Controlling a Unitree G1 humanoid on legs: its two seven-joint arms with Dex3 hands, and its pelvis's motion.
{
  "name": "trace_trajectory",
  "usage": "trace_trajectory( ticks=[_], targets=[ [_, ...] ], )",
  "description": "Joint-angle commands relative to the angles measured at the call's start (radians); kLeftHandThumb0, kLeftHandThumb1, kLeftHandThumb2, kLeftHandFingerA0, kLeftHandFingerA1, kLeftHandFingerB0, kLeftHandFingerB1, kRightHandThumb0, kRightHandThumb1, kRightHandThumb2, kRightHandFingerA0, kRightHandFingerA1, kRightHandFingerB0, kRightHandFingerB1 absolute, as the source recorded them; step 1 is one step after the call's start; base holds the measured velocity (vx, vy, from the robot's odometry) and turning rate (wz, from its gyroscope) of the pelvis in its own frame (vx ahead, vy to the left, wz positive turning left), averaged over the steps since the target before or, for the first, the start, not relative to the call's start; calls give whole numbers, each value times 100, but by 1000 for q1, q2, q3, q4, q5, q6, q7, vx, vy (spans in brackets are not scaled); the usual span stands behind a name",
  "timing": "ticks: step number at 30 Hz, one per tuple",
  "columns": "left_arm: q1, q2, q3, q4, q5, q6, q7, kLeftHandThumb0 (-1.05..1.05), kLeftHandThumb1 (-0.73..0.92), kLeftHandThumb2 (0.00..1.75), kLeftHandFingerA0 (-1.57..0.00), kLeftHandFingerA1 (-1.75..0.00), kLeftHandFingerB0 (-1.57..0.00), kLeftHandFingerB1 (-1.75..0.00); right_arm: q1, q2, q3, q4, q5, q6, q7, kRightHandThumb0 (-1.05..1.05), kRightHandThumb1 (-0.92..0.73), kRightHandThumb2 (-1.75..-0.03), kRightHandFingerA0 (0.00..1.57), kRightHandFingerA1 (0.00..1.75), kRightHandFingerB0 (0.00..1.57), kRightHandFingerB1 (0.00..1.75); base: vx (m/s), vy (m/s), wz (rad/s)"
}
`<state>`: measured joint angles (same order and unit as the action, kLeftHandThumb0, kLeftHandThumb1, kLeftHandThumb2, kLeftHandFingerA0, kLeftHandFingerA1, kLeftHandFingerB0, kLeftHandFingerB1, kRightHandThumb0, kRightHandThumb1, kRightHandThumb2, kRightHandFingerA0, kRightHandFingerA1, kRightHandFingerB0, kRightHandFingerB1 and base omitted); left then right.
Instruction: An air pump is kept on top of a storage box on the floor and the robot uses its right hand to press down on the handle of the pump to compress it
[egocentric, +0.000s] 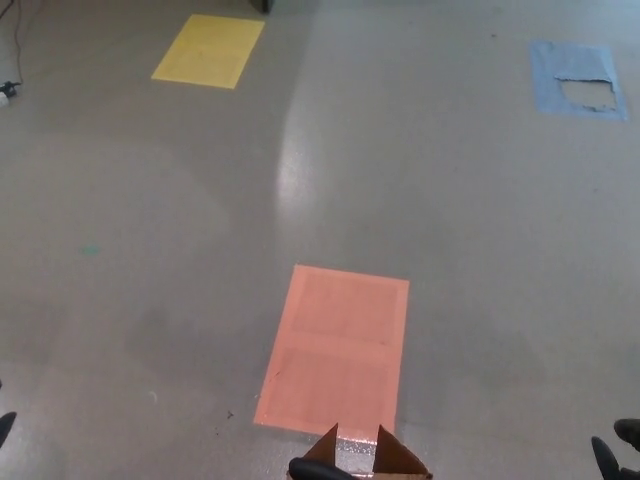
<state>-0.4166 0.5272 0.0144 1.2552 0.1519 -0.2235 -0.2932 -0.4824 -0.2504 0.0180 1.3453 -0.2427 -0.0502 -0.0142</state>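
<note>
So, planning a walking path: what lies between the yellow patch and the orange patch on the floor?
Head view: nothing. Between the yellow patch and the orange patch there is only bare grey floor with a light glare streak.

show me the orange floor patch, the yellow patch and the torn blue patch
orange patch (335, 350), head view, middle of its surface
yellow patch (208, 50), head view, middle of its surface
blue patch (548, 75), head view, intact left part beside the torn hole
</note>
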Motion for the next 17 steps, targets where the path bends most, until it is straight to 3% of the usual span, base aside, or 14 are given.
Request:
trace_trajectory(
  ticks=[1,6,7,17],
  targets=[
    [27,8,-6,17,12,-8,26,-66,69,99,-2,-42,0,-32,24,-27,35,12,-34,34,15,-80,-84,-111,3,19,3,17,0,0,0],
    [22,11,-15,23,19,0,37,-66,68,98,-7,-45,0,-33,18,-22,30,11,-21,36,25,-82,-83,-110,3,20,3,16,0,0,0],
    [20,10,-15,24,18,3,36,-66,69,99,-2,-42,0,-31,19,-21,29,12,-21,39,27,-80,-82,-111,0,19,0,16,0,0,0],
    [23,5,-24,23,16,3,37,-67,70,99,-2,-42,0,-31,39,-26,37,10,-32,34,50,-80,-83,-110,3,20,2,17,0,0,0]
  ],
)
